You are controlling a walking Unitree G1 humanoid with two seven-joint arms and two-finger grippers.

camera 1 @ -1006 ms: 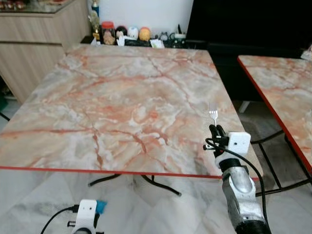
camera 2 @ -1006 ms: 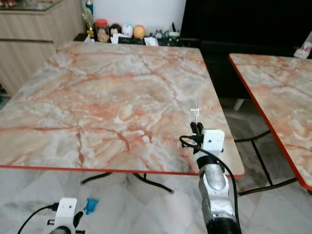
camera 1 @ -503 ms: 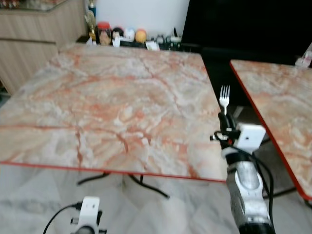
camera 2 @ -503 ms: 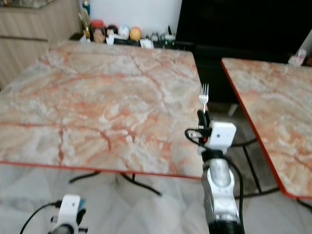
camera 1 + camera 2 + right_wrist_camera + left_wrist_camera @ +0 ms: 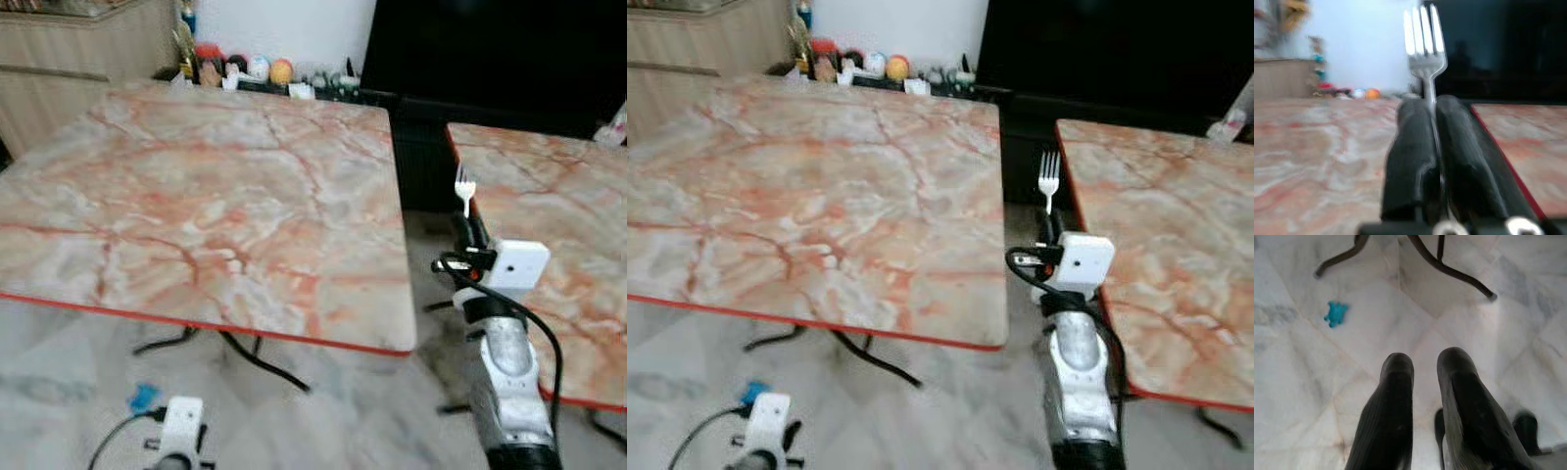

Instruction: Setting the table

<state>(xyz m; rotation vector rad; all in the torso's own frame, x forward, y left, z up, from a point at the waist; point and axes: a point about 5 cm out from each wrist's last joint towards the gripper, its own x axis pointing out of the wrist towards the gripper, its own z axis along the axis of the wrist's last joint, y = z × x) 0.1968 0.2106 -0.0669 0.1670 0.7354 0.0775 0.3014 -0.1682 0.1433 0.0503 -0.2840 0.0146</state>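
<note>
A silver fork (image 5: 464,186) points forward, nearly level, with my right gripper (image 5: 474,233) shut on its handle. The gripper hovers over the gap between two marble-patterned tables with red edges: the large one (image 5: 196,196) on the left and a second one (image 5: 558,225) on the right. In the right wrist view the fork (image 5: 1424,44) sticks out from between the two black fingers (image 5: 1410,147), which press together on it. My left gripper (image 5: 1425,363) hangs well above the floor, its fingers slightly apart and holding nothing.
A low shelf with jars and small toys (image 5: 245,70) runs behind the left table, beside a wooden cabinet (image 5: 59,78). A large black screen (image 5: 490,49) stands at the back. Curved black table legs (image 5: 1449,269) and a small blue object (image 5: 1335,314) are on the marble floor.
The whole view has swung right. My right gripper, still holding the fork, has gone from over the left table's front right corner to the gap between the tables.
</note>
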